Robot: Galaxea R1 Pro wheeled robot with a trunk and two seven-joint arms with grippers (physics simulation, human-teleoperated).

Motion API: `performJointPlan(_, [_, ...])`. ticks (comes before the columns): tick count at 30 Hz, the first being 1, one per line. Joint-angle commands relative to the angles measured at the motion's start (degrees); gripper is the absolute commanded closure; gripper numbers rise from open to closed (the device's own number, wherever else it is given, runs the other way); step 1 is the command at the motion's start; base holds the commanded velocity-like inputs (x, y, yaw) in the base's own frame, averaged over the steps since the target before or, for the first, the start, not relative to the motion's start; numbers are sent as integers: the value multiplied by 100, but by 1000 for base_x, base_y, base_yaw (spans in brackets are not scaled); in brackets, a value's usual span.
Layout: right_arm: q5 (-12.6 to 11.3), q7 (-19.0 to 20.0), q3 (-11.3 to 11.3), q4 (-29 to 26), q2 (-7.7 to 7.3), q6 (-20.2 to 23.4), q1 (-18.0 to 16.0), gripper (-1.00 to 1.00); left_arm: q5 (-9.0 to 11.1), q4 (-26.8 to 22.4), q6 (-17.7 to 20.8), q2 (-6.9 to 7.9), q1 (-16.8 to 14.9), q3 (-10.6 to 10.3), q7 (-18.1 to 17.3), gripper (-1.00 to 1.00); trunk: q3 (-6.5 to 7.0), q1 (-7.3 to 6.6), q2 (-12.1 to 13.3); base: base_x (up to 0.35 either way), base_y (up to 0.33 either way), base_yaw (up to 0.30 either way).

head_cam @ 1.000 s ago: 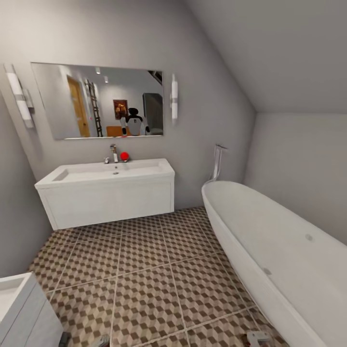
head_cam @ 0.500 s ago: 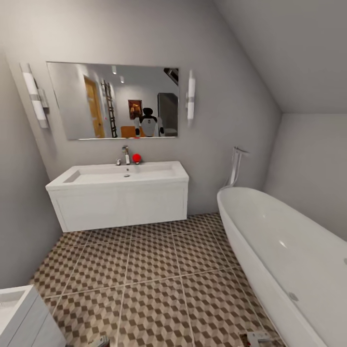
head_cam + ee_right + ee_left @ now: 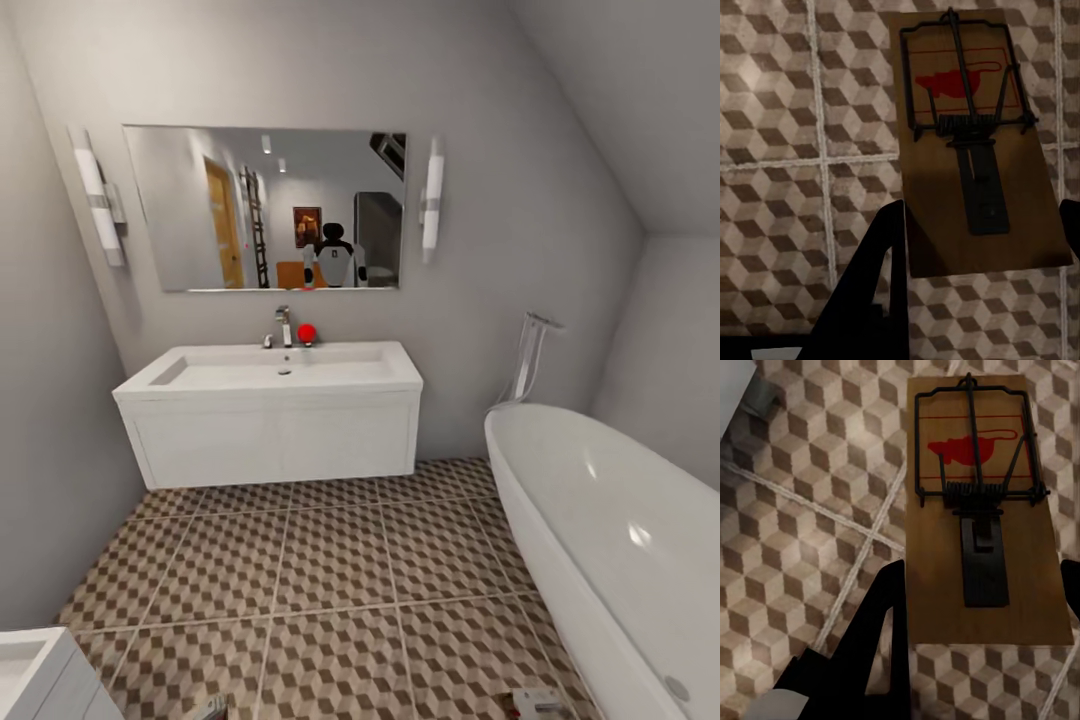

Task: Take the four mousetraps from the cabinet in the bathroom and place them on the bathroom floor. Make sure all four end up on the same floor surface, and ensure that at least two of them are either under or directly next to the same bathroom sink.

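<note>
In the left wrist view, a brown wooden mousetrap (image 3: pixel 982 510) with a red mouse print and dark metal spring sits between my left gripper's (image 3: pixel 979 607) dark fingers (image 3: pixel 881 615), held above the bathroom floor (image 3: pixel 787 547). In the right wrist view, my right gripper (image 3: pixel 979 244) grips a second mousetrap (image 3: pixel 975 150) the same way over the cube-pattern tiles (image 3: pixel 780 112). In the head view, the tips of the left gripper (image 3: pixel 213 708) and right gripper (image 3: pixel 540 702) peek in at the bottom edge. A white wall-hung sink (image 3: pixel 270 375) stands ahead. The cabinet is in view.
A white bathtub (image 3: pixel 620 540) runs along the right side. A corner of another white sink unit (image 3: pixel 40 680) juts in at the bottom left. A mirror (image 3: pixel 265 210) with two wall lamps hangs above the sink. Open tiled floor (image 3: pixel 330 560) lies between sink and tub.
The whole head view has shifted, so the camera has turned: sink, mirror and tub now sit further right in the picture. The left sink unit shows less.
</note>
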Motion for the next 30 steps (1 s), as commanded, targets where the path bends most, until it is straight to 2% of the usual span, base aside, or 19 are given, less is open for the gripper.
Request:
performJointPlan(1, [50, 5, -45, 9, -2, 8, -7, 100, 50, 4, -17, -1, -5, -14, 18, 100, -6, 3, -3, 326, 0, 7])
performJointPlan(23, [55, 5, -38, 9, 2, 8, -7, 100, 50, 4, -17, -2, -5, -14, 18, 100, -6, 3, -3, 326, 0, 3])
performJointPlan(30, [55, 5, -39, 9, -4, 8, -7, 100, 50, 5, -17, -1, -5, -14, 18, 100, -6, 3, -3, 326, 0, 189])
